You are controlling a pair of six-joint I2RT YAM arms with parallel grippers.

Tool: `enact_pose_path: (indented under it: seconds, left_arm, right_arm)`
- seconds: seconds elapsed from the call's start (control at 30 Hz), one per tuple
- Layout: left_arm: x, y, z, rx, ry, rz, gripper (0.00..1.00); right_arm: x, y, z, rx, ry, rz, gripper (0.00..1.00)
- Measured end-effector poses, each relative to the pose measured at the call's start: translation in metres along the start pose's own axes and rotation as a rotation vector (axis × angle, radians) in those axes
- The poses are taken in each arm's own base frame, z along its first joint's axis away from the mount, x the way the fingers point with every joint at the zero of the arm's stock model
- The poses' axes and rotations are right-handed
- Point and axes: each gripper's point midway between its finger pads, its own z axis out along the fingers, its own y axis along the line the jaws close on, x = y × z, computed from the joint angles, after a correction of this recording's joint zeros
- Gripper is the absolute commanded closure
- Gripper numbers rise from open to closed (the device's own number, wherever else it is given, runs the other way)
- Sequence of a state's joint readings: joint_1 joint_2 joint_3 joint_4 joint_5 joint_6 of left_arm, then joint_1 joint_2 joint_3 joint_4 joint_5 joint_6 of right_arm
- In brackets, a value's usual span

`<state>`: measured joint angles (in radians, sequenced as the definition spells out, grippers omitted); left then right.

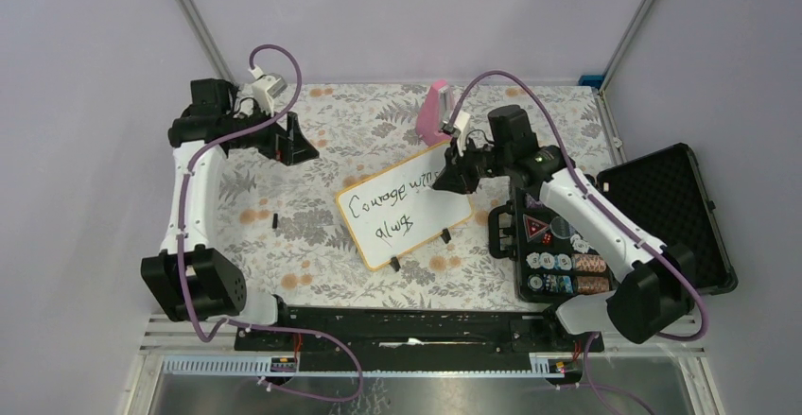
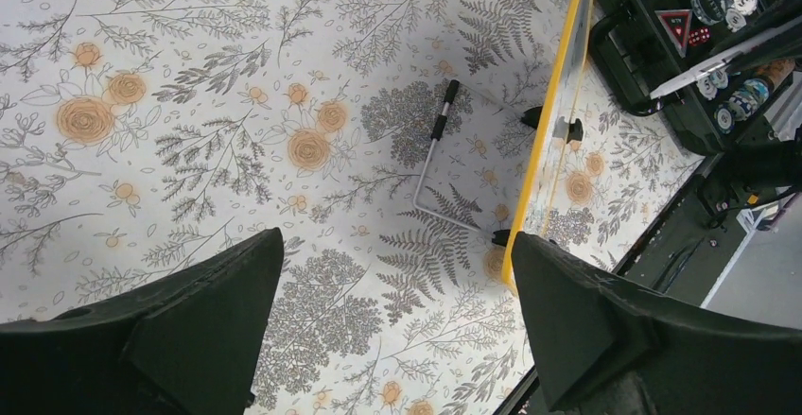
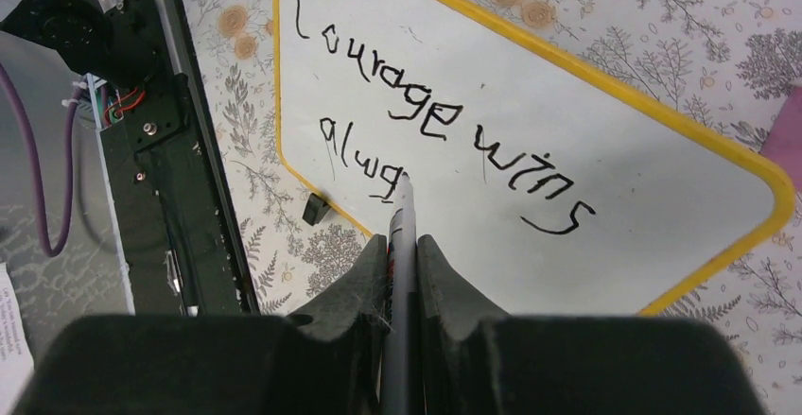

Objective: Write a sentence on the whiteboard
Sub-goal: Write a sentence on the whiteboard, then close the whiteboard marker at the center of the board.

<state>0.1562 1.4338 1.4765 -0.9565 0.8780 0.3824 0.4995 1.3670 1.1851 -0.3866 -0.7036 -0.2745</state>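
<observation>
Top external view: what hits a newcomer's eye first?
The whiteboard, set at an angle mid-table, its sentence reading "Courage wins" over an unfinished "alwa". The right gripper pinches a marker with its tip at that last letter. Right of the board, an open black case shows rows of poker chips.

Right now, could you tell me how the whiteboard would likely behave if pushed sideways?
The whiteboard looks thin and rigid, so probably light and stiff. Only a wire stand and small black feet hold it on the tablecloth, nothing clamps it, so it would likely slide or pivot.
</observation>
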Motion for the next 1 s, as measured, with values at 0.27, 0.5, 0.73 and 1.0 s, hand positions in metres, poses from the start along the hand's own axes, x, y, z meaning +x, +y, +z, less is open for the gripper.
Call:
enact_pose_path:
  seconds: [0.27, 0.5, 0.73, 1.0]
  left_arm:
    - [0.003, 0.007, -0.007, -0.030, -0.017, -0.046, 0.01]
    - [0.019, 0.021, 0.000, -0.101, -0.017, -0.135, 0.01]
    - [0.033, 0.037, 0.004, -0.192, -0.026, -0.172, 0.01]
    - [0.057, 0.052, 0.009, -0.252, 0.020, -0.192, 0.01]
  right_arm:
    - [0.002, -0.035, -0.034, 0.085, -0.044, 0.117, 0.92]
    - [0.010, -0.065, -0.065, 0.190, -0.100, 0.226, 0.93]
    - [0.038, -0.091, -0.078, 0.269, -0.124, 0.370, 0.93]
    - [0.064, -0.084, -0.073, 0.239, -0.089, 0.382, 0.93]
